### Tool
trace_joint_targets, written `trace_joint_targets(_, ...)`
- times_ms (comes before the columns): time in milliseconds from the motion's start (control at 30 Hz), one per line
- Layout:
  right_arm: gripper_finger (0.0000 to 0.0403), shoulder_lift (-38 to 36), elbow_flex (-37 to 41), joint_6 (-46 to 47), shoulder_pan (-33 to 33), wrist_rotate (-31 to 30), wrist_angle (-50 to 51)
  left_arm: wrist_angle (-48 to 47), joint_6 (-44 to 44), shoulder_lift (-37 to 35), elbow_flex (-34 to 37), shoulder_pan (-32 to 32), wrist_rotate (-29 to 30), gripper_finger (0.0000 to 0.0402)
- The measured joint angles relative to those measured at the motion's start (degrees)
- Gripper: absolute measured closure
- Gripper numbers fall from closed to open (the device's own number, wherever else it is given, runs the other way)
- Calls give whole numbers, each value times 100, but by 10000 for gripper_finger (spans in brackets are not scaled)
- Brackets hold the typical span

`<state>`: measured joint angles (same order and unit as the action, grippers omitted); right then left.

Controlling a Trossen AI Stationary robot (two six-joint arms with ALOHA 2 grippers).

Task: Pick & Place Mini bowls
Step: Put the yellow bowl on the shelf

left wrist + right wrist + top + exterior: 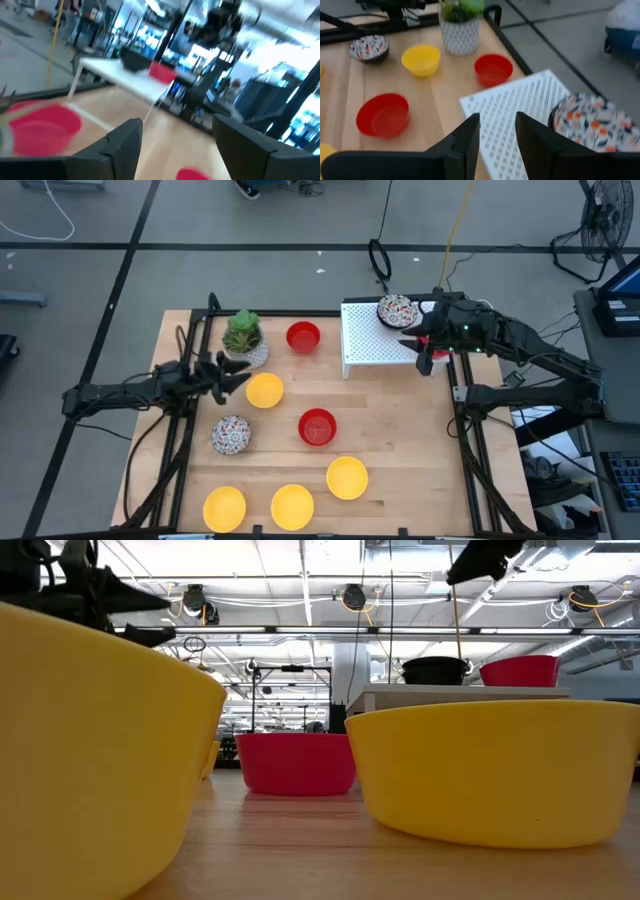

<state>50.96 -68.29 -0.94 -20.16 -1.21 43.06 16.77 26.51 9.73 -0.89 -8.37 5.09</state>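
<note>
Several mini bowls sit on the wooden table: red ones [303, 336] [317, 427], yellow ones [264, 390] [347, 477] [292, 505] [224, 507] and a speckled one [231, 434]. Another speckled bowl [592, 120] and a red bowl [520, 671] stand on the white rack [370, 345] at the far right. My right gripper [497, 135] hovers open above the rack, beside the speckled bowl, with nothing between its fingers. My left gripper [238, 377] moves, open, at the table's left, between the plant pot and a yellow bowl.
A white patterned pot with a green plant [243, 338] stands at the far left, close to my left gripper. Black frame rails [190, 350] [462, 410] run along the table's left and right sides. Bare wood lies between the rack and the near bowls.
</note>
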Motion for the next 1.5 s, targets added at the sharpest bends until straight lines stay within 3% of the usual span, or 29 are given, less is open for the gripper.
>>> trace_joint_targets(400, 287, 54, 4, -191, 0, -11, -303, 592, -82, -2, -2, 1, -482, 158)
trace_joint_targets(700, 287, 180, 4, -178, 0, -16, -489, 658, 366, 1, -2, -1, -350, 158)
trace_joint_targets(867, 287, 275, 4, -173, 1, -19, -516, 351, 135, 84, -2, 1, -234, 158)
trace_joint_targets(1200, 287, 418, 4, -171, 0, -20, -515, 756, -143, 1210, -67, 205, 61, 158)
trace_joint_targets(1500, 287, 435, 6, -171, 0, -22, -512, 848, -606, 2513, -581, 620, 98, 158)
